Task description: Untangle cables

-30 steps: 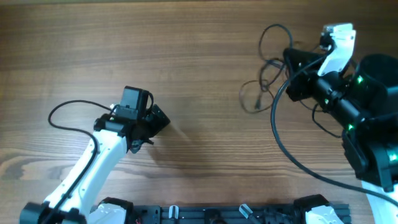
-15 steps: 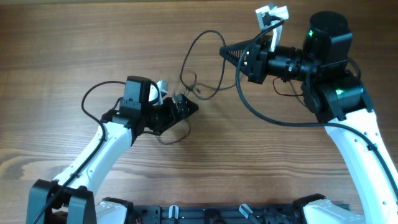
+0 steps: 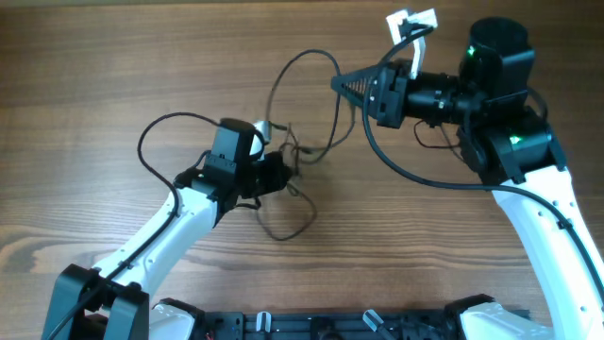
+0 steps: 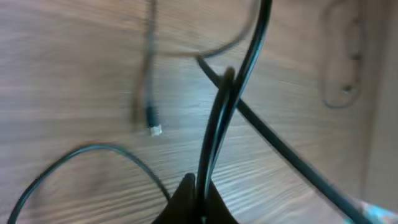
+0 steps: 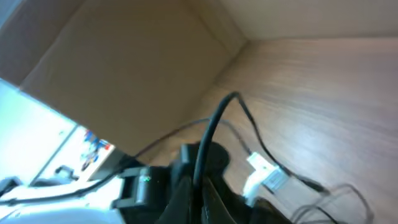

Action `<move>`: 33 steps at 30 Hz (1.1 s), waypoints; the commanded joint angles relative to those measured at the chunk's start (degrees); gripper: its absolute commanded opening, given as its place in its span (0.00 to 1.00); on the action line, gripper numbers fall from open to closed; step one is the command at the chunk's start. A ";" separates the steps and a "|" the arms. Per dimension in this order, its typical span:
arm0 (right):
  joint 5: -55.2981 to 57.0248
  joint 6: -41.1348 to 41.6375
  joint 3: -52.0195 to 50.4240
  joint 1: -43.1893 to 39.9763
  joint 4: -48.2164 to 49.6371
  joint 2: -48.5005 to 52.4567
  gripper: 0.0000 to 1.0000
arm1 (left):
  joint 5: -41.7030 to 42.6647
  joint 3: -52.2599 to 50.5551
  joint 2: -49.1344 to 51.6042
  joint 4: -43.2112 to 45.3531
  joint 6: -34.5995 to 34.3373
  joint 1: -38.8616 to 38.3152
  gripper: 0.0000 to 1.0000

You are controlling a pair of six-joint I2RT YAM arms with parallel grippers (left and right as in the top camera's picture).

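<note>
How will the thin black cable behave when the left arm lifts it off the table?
Probably floppy: the cable lies in loose curved loops on the table. Likely light, being far thinner than the left gripper holding it. Its plug may dangle and snag.

cables [image 4: 221, 112]: black | table [image 3: 113, 66]: brown, wood-grain streaks | left arm [image 3: 165, 241]: white links, black wrist
</note>
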 commanded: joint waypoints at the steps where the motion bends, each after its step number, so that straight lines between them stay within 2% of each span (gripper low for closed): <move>1: 20.52 -3.17 0.39 -1.77 -6.14 0.37 0.04 | -12.35 0.20 0.39 -7.15 0.52 2.67 0.04; 4: 36.26 -0.07 0.39 -8.04 -10.95 0.37 0.04 | -22.01 0.20 0.39 -14.14 0.48 6.27 0.04; 6: 36.85 2.29 0.39 -15.87 -11.37 0.37 0.04 | -24.90 0.20 0.39 -16.94 0.48 10.58 0.04; 11: 33.92 2.97 0.39 -32.83 -13.99 0.39 0.04 | -22.25 0.20 0.39 -17.92 -0.20 17.77 0.04; 14: 33.99 1.31 0.33 -37.53 -14.58 0.39 0.04 | -18.91 0.20 0.42 -17.94 -0.17 17.75 0.05; 20: 34.23 -6.05 0.11 -38.18 -16.28 3.02 0.06 | -17.29 0.20 0.42 -18.40 -0.17 17.66 0.08; 21: 34.88 -6.10 0.02 -38.18 -17.25 4.04 0.29 | -17.29 0.20 0.42 -18.45 -0.17 17.66 0.09; 22: 34.84 -5.90 0.02 -38.18 -18.67 5.07 0.84 | -17.27 0.20 0.42 -18.60 -0.17 17.66 0.12; 23: 34.05 -6.01 0.02 -38.16 -19.78 6.16 1.00 | -17.27 0.20 0.42 -18.78 -0.17 17.66 0.14; 26: 22.40 -12.94 -0.04 -37.44 -22.82 9.60 1.00 | -17.05 0.20 0.42 -18.78 -0.17 17.66 0.19; 30: 21.81 -18.60 -0.04 -31.74 -26.29 13.46 1.00 | -16.57 0.20 0.42 -18.82 -0.17 17.66 0.21; 33: 21.92 -26.43 -0.04 -22.84 -31.12 15.74 1.00 | -16.46 0.20 0.42 -18.80 -0.17 17.66 0.22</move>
